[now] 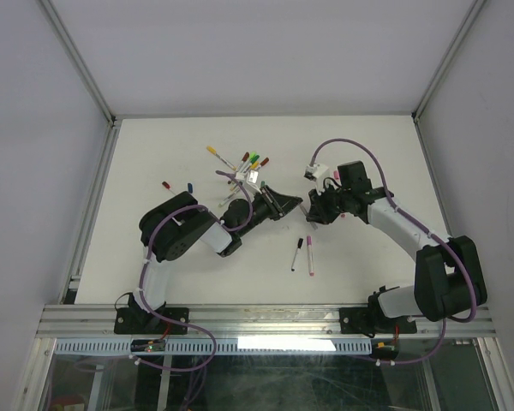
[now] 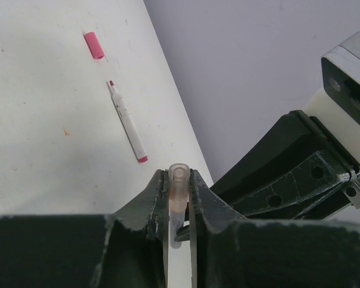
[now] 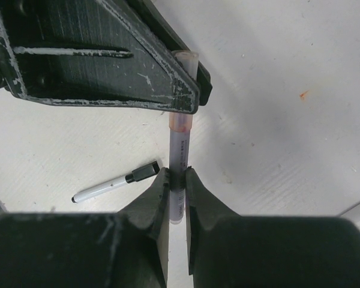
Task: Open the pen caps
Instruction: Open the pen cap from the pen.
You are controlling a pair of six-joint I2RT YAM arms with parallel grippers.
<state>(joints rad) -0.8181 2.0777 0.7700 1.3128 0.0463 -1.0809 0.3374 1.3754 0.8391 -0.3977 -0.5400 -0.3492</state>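
Right wrist view shows the right gripper pinched shut on the barrel of a pen held above the table, the left gripper clamped on its pen cap; light, stiff, probably slick plastic, best gripped close to the seam

Right gripper clamped on pale pen at mid-barrel, left gripper closed across its upper end, translucent cap protruding above, black-ended pen lying left on white table.
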